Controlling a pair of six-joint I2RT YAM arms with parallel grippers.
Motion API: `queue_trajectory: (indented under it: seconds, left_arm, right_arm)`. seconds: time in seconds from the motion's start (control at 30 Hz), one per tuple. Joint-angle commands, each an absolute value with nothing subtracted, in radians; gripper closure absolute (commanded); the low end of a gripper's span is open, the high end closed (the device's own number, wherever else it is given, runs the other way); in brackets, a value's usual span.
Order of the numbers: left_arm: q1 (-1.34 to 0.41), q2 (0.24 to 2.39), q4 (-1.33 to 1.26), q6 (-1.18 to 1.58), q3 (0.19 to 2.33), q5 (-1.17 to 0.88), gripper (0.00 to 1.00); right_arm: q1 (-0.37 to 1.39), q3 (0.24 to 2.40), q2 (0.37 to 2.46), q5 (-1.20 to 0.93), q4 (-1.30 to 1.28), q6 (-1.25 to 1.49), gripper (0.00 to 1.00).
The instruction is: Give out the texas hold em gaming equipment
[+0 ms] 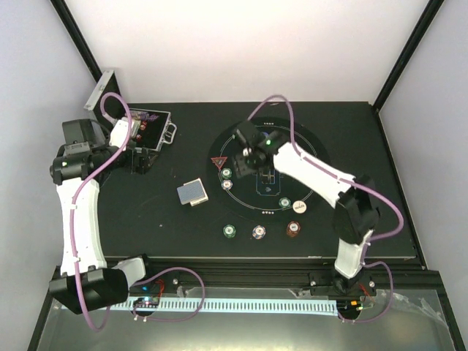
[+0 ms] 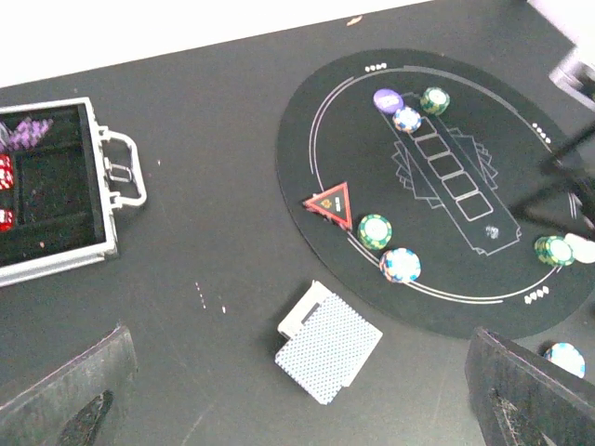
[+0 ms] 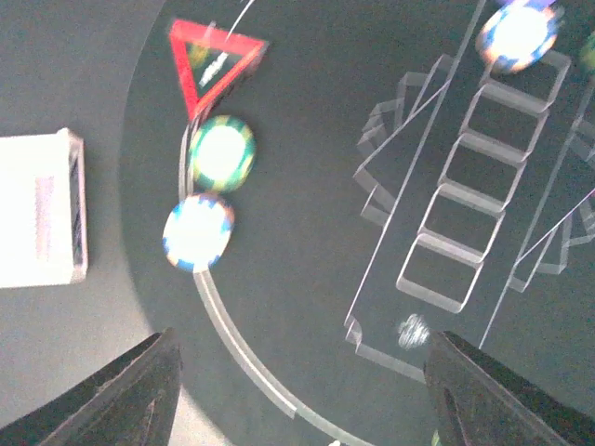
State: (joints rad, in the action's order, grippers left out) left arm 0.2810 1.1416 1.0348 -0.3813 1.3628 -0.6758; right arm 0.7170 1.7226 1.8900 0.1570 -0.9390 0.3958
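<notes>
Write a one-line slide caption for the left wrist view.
Open left claw looks down on a card deck, a chip-dotted poker mat and an open silver case.

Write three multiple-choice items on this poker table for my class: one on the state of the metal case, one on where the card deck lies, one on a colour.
1. The silver case is: A open; B shut; C upside down.
2. The card deck lies: A in the case; B on the table beside the round mat; C in the mat's middle.
3. The triangle marker has a border that is: A blue; B yellow; C red.

Answers: 1 A, its lid stands up and its compartments show. 2 B, the deck rests on bare table off the mat's edge. 3 C, red frames it in both wrist views.
</notes>
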Motion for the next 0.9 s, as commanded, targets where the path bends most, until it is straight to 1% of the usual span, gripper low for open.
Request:
queue_trajectory:
  seconds: [0.0,0.17,0.33,0.47,0.63,0.87]
  left_arm:
    - [0.287,1.121,1.013,-0.389,1.313,-0.645,0.01]
    - [0.287,1.114,1.007,-0.389,1.299,-0.650,0.01]
    - [0.287,1.111,1.007,-0.385,1.301,-0.658,0.01]
    - [0.287,1.111,1.020,-0.385,1.315,-0.661,0.01]
    - [0.288,1.105,1.025,-0.387,1.323,-0.656,0.01]
    - [0.287,1.108,1.029,-0.387,1.332,-0.656,0.01]
  right_arm:
    - [0.824,1.473,1.742,0.175,-0.872,0.466,0.25]
    - [0.943,1.196,1.578,0.156,-0.818,0.596,0.22]
    - [0.998,1.052,1.512,0.139,-0.780,0.665,0.19]
    - [1.010,0.990,1.500,0.107,-0.746,0.675,0.19]
    - [1.029,0.970,1.546,0.081,-0.723,0.663,0.19]
    - [1.040,0.939,1.594,0.043,-0.668,0.661,0.22]
